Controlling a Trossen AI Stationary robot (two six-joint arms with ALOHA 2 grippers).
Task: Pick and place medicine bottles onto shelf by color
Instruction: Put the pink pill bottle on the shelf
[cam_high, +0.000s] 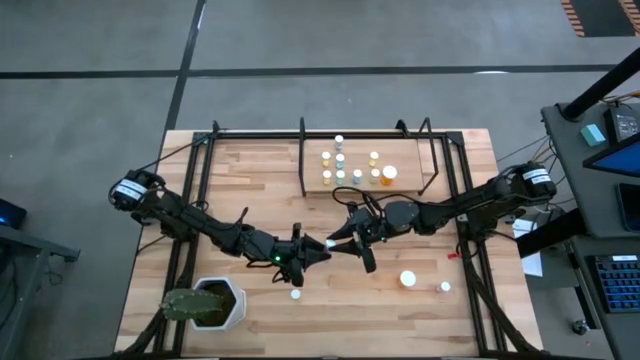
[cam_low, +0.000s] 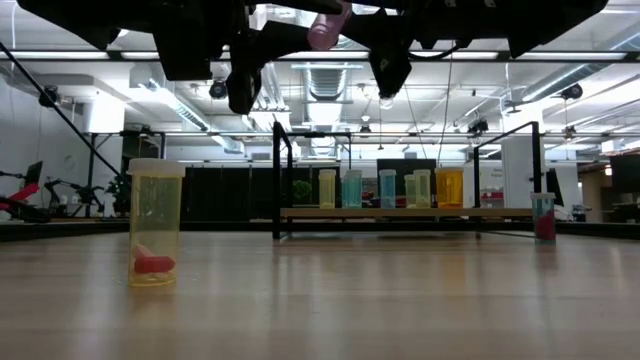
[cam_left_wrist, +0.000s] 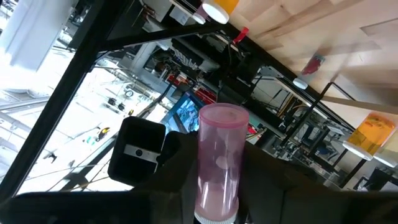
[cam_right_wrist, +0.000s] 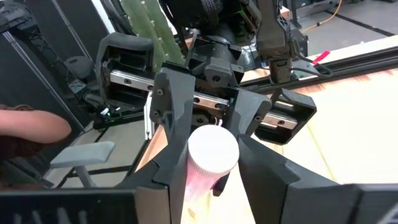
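The left gripper (cam_high: 312, 250) and right gripper (cam_high: 343, 243) meet above mid-tabletop (cam_high: 480, 310), both sets of fingers closed on one pink bottle (cam_left_wrist: 219, 163). Open wood surrounds them. The shelf (cam_high: 405, 160) stands beyond, near the far edge.
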